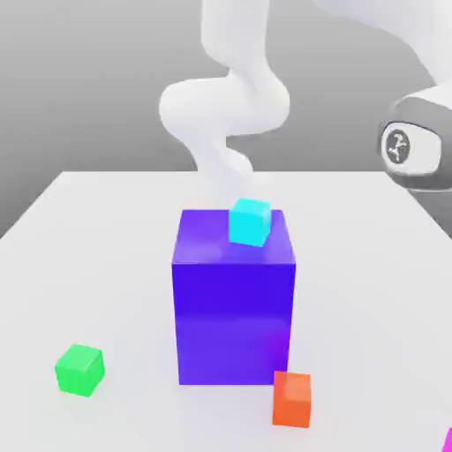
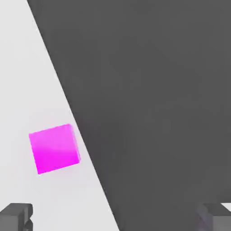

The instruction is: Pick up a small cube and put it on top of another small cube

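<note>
- Fingertips (image 2: 17,216) frame the hand view's edge, one at each corner, standing wide apart with nothing between them; the gripper (image 2: 115,217) is fully spread and empty.
- Pink cube (image 2: 55,148) lies on the white table (image 2: 18,67), close to the table edge, off to one side of the line between the fingers rather than centred under them.
- In the exterior view, a sliver of that pink cube (image 1: 448,441) shows at the bottom corner on the view's right, nearest the camera.
- Orange cube (image 1: 292,399) sits just in front of the big blue block (image 1: 234,309), on the view's right of its base.
- Green cube (image 1: 79,369) rests on the table at the view's left, well apart from the pink one, with the blue block between them.
- Cyan cube (image 1: 250,221) stands on top of the blue block, farther back.
- Judged step: the approach to the pick; nothing is grasped yet.
- Next move calls for centring the open fingers over the pink cube, matching its turn, then descending. Being so near the edge, a nudge could push it off.
</note>
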### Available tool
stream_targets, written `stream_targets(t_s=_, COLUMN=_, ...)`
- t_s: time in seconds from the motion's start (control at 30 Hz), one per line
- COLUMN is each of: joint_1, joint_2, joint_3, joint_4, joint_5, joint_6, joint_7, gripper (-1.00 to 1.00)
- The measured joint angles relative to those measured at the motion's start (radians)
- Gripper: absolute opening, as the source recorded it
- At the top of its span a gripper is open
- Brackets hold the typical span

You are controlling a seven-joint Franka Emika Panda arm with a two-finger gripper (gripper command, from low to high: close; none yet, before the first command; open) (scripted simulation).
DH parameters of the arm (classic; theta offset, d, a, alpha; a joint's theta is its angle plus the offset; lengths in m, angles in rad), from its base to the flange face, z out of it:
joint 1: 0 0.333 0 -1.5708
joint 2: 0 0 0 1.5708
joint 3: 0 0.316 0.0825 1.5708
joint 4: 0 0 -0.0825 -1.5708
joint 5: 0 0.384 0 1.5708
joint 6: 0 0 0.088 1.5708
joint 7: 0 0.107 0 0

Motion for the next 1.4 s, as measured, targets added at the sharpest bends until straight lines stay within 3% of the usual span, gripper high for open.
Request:
stream_targets(t_s=0.2, joint_1=0.042, joint_2=0.220, joint_3=0.001, joint_4=0.050, joint_5=-0.059, joint_6=0.091, joint_7=-0.047, gripper=0.00)
stream_targets(t_s=0.23, joint_1=0.047, joint_2=0.252, joint_3=-0.005, joint_4=0.058, joint_5=-0.066, joint_6=0.114, joint_7=-0.043, gripper=-1.00)
stream_targets(t_s=0.47, joint_1=0.048, joint_2=0.257, joint_3=-0.006, joint_4=0.059, joint_5=-0.066, joint_6=0.116, joint_7=-0.045, gripper=-1.00)
stream_targets(t_s=0.6, joint_1=0.027, joint_2=0.140, joint_3=0.010, joint_4=0.025, joint_5=-0.038, joint_6=0.033, joint_7=-0.058, gripper=-1.00)
stream_targets(t_s=1.0, joint_1=-0.224, joint_2=-0.130, joint_3=-0.256, joint_4=-0.281, joint_5=0.091, joint_6=0.077, joint_7=0.161, gripper=-1.00)
stream_targets(t_s=1.27, joint_1=-0.457, joint_2=-0.327, joint_3=-0.489, joint_4=-0.518, joint_5=0.119, joint_6=0.117, joint_7=0.392, gripper=-1.00)
stream_targets(t_s=1.4, joint_1=-0.509, joint_2=-0.269, joint_3=-0.487, joint_4=-0.561, joint_5=0.203, joint_6=0.213, joint_7=0.386, gripper=-1.00)
